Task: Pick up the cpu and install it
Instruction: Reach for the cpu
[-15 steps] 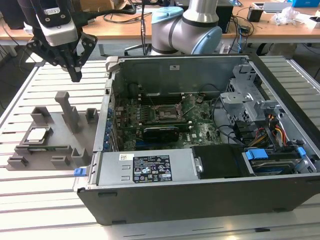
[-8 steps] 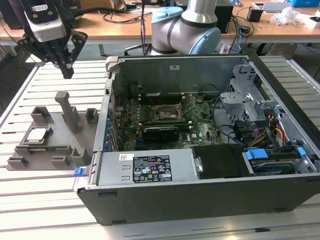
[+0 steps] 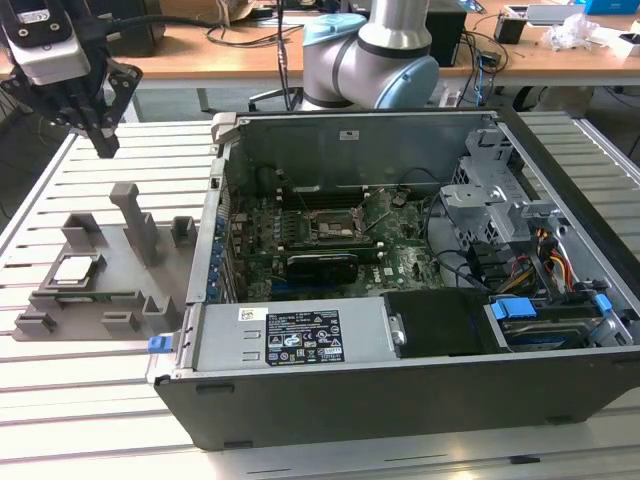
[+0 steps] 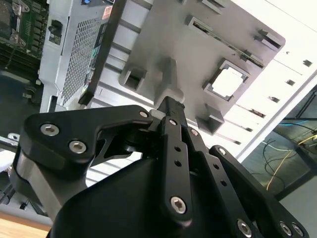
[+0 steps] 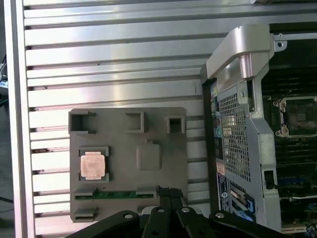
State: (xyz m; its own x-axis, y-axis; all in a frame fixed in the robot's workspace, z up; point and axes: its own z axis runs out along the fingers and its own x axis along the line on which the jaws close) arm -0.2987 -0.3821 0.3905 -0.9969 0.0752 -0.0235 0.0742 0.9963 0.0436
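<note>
Closest to us in the exterior view is the open computer case (image 3: 400,390), lying on the slatted table (image 3: 100,400). We see the green board (image 3: 400,265) inside it, with a square socket (image 3: 330,226) in the middle. On the exterior view's left, just beside the case, sits the grey tray (image 3: 115,272). The cpu (image 3: 76,270) lies flat in a pocket of that tray. Farther back, the gripper (image 3: 104,145) hangs in the air, well apart from the cpu. Its fingers are pressed together and hold nothing. Behind the case stands the arm base (image 3: 370,55).
</note>
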